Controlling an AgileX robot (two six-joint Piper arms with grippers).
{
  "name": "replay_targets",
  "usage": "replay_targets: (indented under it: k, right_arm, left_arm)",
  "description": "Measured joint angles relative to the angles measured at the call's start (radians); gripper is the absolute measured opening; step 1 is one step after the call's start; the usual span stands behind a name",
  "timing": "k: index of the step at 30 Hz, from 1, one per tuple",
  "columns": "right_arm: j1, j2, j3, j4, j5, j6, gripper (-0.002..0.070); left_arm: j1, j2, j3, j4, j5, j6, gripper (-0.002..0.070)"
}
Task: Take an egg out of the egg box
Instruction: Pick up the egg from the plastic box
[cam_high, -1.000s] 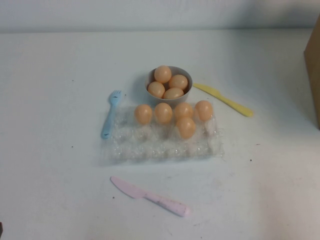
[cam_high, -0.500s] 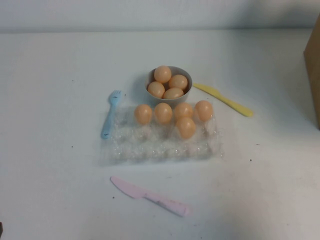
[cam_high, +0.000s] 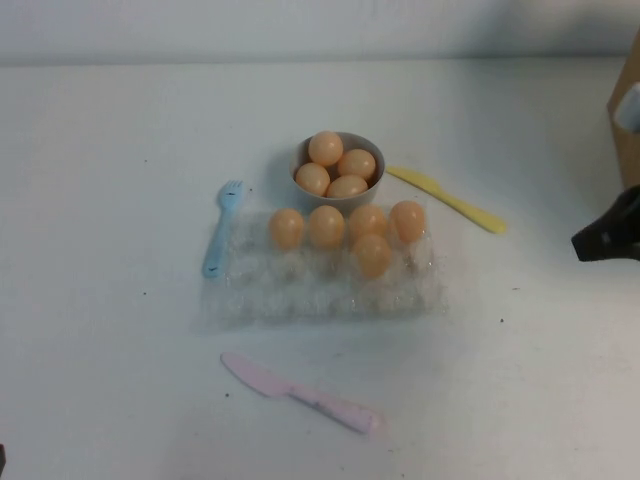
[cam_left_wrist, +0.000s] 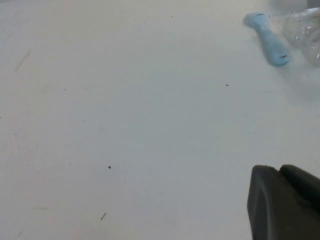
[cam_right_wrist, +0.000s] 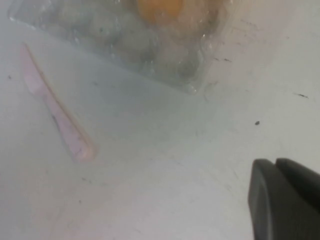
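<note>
The clear plastic egg box lies mid-table with several peach-orange eggs in its far cups. One egg sits alone in the second row. My right gripper is at the right edge of the high view, well right of the box, shut and empty. In the right wrist view it hovers over bare table, with the box's corner and one egg beyond. My left gripper is shut over bare table, left of the box's edge.
A grey bowl holding several eggs stands just behind the box. A blue fork lies at its left, a yellow knife at the back right, a pink knife in front. A cardboard box is at the far right.
My right gripper has come into the high view from the right edge. The eggs, box and cutlery have not moved.
</note>
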Motion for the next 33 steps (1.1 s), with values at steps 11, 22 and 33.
replay_targets:
  k: [11, 22, 33]
  right_arm:
    - [0.193, 0.355, -0.467, -0.333, 0.17, 0.299, -0.0003]
    - [0.344, 0.569, -0.77, -0.434, 0.223, 0.362, 0.0134]
    - [0.484, 0.659, -0.827, -0.436, 0.216, 0.452, 0.0162]
  left_arm:
    - [0.0, 0.0, 0.0, 0.0, 0.0, 0.0, -0.0003]
    - [0.0, 0.0, 0.0, 0.0, 0.0, 0.0, -0.0003]
    - [0.0, 0.0, 0.0, 0.0, 0.002, 0.0, -0.0003]
